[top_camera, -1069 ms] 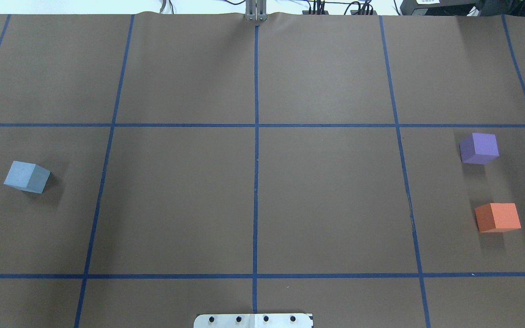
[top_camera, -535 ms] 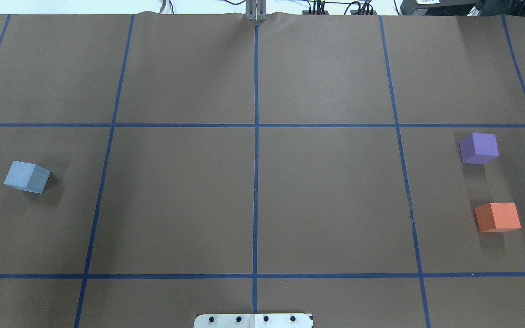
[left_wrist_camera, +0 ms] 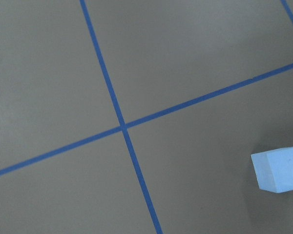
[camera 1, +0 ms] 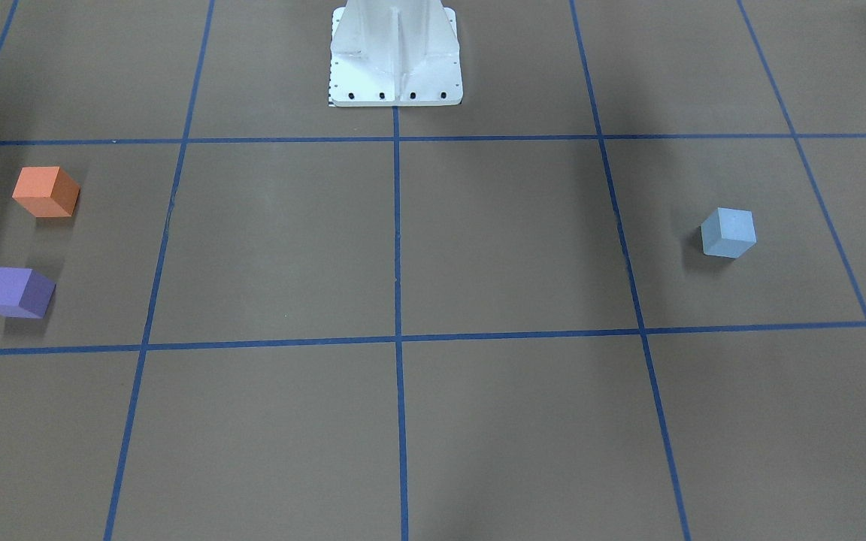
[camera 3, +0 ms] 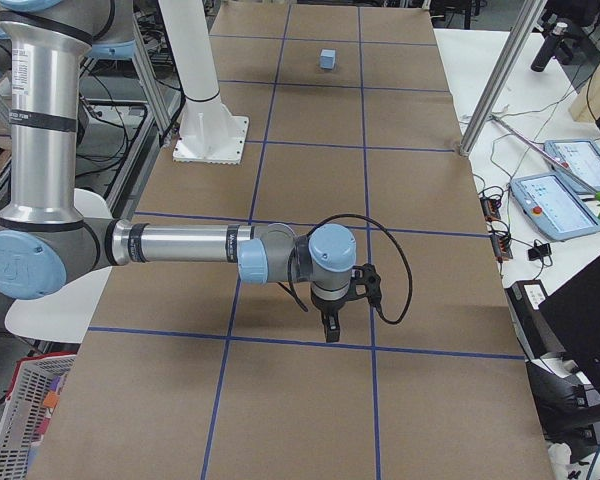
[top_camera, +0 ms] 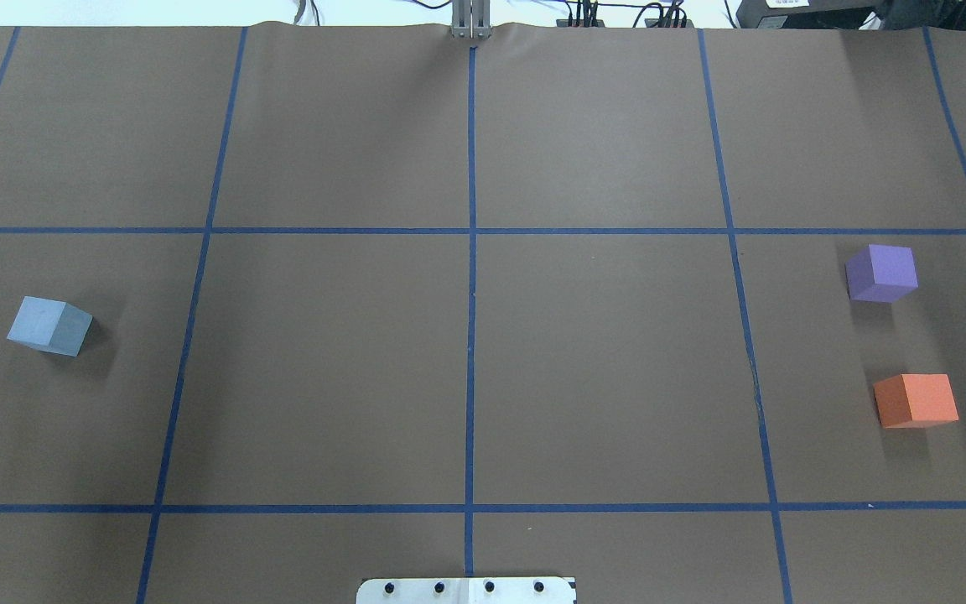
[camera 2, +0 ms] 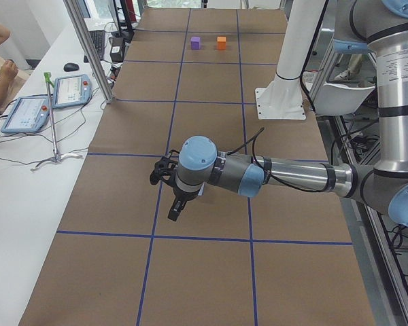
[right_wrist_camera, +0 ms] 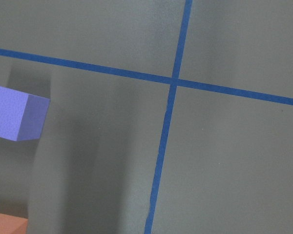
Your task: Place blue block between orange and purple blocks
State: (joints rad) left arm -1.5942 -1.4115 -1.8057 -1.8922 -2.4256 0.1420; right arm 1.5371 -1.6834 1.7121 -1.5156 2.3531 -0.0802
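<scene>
Blue block [top_camera: 49,325] at the left — likely light, stiff foam; pinch across two opposite flat sides. Left gripper [camera 2: 171,216], right gripper [camera 3: 330,332] — apart or together, cannot tell.

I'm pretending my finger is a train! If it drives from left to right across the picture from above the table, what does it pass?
blue block → white base plate → purple block → orange block. The last two overlap a little sideways, but the purple one starts first.
</scene>
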